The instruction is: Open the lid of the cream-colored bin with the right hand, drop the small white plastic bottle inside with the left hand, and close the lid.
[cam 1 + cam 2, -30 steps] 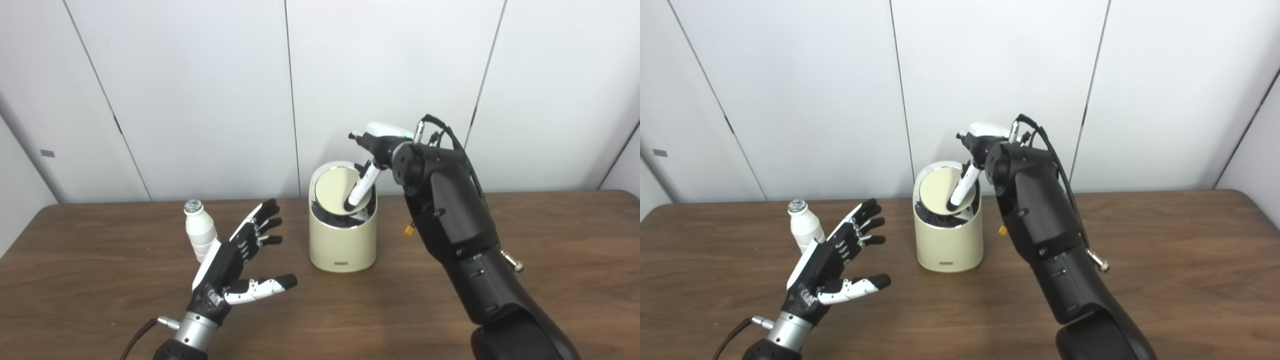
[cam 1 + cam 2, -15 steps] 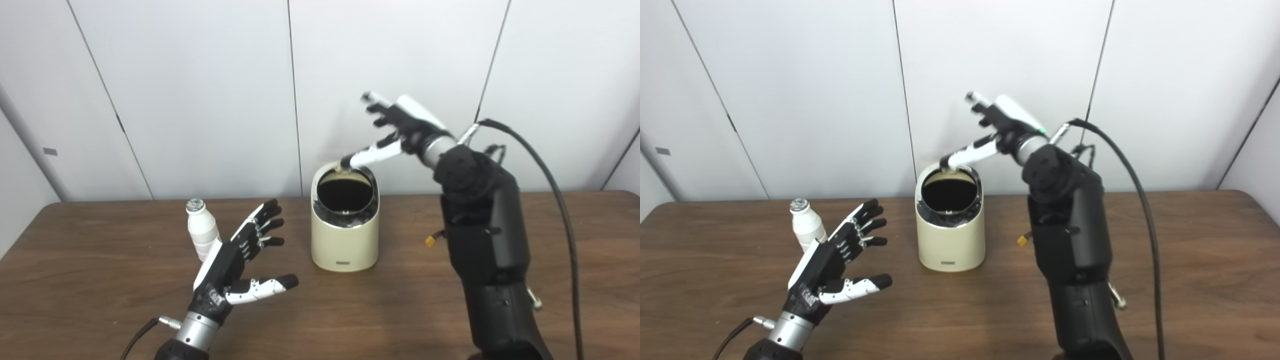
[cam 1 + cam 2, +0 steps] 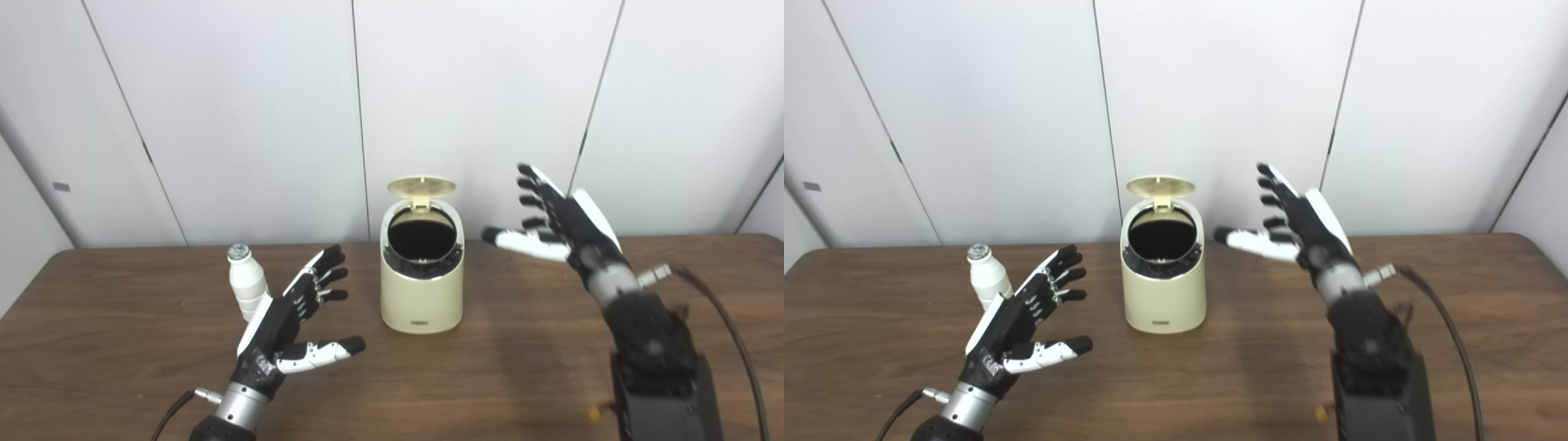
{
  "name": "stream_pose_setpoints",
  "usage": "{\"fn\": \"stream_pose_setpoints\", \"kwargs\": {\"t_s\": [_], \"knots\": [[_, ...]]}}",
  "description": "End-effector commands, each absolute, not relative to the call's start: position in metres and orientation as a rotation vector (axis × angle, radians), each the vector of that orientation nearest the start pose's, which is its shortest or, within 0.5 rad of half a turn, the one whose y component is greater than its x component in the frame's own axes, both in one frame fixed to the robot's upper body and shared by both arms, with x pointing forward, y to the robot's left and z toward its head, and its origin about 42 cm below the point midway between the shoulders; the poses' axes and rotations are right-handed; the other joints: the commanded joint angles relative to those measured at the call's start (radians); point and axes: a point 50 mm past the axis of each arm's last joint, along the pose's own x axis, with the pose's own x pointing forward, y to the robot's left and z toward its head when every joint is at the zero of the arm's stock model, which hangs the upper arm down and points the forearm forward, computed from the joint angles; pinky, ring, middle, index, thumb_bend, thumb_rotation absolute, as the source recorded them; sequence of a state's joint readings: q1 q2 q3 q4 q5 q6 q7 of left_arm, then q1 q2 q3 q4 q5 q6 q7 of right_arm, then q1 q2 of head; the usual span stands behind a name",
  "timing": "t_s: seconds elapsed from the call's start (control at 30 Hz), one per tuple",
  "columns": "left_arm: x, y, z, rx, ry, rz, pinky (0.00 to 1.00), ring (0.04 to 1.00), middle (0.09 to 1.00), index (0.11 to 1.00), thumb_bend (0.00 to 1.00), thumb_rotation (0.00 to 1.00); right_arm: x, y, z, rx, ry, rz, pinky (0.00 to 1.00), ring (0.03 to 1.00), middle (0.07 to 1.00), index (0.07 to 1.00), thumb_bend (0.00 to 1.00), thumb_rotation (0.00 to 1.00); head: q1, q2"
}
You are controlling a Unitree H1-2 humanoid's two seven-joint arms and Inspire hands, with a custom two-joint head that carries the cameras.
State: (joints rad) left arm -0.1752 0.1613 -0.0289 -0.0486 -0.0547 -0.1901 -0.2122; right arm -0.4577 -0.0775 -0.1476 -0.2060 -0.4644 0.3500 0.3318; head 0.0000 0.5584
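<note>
Both hands — left hand [image 3: 278, 324], right hand [image 3: 566, 223] — black with white shells, silver wrists, black cables trailing.

Lid [image 3: 422, 185] up, right hand [image 3: 560, 222] withdrawn.

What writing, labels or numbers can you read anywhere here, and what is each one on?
Nothing can be read.
Small dark label low on the front of the bin: too small and blurred to read.
White marking on the back of the left hand near the wrist: blurred, not readable.
Bottle: no print visible.
Small grey tag on the wall: no text can be made out.
</note>
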Motion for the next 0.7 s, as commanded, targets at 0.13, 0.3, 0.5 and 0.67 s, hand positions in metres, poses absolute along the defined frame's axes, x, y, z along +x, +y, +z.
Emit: {"fn": "stream_pose_setpoints", "kwargs": {"t_s": [0.13,0.3,0.5,0.67], "knots": [[0.337,0.227,0.192,0.15,-0.471,-0.291,0.78,0.889,0.936,0.957,0.87,0.25,0.379,-0.248,0.253,-0.433,-0.317,0.063,0.83,0.932,0.955,0.968,0.9,0.39,0.019,-0.012],[0.338,0.221,0.19,0.143,-0.47,-0.285,0.76,0.879,0.929,0.946,0.88,0.25,0.37,-0.261,0.225,-0.443,-0.249,0.029,0.87,0.932,0.948,0.966,0.91,0.35,0.118,-0.031],[0.336,0.205,0.186,0.127,-0.46,-0.298,0.75,0.881,0.926,0.939,0.87,0.23,0.365,-0.266,0.211,-0.491,-0.233,0.001,0.9,0.945,0.953,0.958,0.85,0.29,0.215,-0.062],[0.335,0.2,0.185,0.134,-0.464,-0.29,0.75,0.882,0.919,0.933,0.85,0.22,0.364,-0.263,0.211,-0.461,-0.231,0.003,0.93,0.961,0.956,0.957,0.85,0.25,0.246,-0.078]]}}
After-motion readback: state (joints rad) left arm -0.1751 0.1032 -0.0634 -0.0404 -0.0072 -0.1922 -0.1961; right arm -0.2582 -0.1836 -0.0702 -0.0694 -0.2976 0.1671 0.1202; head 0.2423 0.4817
